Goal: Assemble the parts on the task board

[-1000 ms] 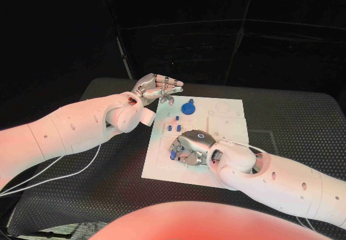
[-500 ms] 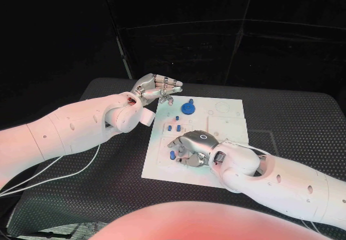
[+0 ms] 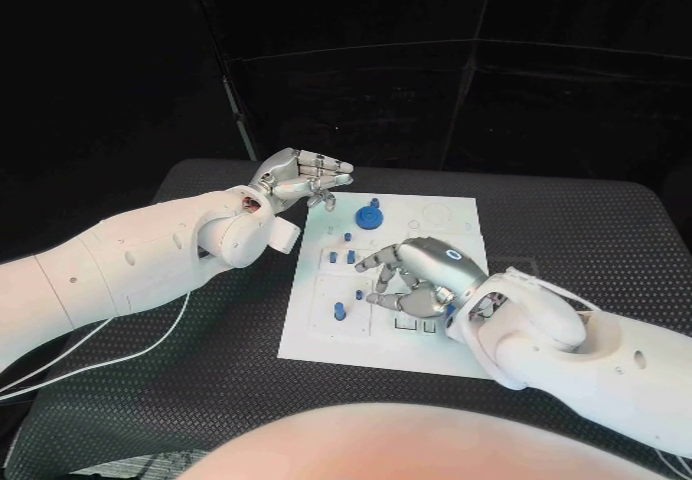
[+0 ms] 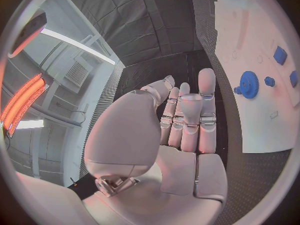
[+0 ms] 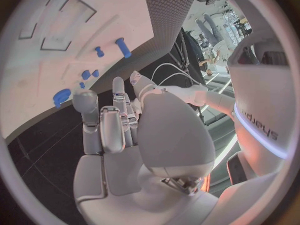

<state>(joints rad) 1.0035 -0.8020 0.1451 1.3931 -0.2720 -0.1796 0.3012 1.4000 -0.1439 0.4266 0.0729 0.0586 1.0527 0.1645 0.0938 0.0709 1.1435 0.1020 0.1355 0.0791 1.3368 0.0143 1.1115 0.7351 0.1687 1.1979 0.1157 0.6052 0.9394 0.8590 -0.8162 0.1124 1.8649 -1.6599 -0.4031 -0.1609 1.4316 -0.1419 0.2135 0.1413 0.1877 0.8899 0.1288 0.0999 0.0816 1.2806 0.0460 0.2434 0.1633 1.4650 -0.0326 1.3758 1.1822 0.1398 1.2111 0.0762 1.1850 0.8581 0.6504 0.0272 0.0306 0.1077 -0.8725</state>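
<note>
My right hand (image 3: 421, 275) has lifted off the task board (image 3: 447, 345) toward three o'clock, fingers apart and empty — small blue pegs (image 3: 339, 312) stand uncovered at nine o'clock — while my left hand (image 3: 300, 177) hovers curled, holding nothing.

The white task board (image 3: 325, 335) lies flat mid-table. A blue gear (image 3: 372, 215) with a raised knob sits toward its 12 o'clock edge; small blue parts (image 3: 333, 258) stand just below, and two more (image 3: 340, 312) lie toward 8 o'clock
</note>
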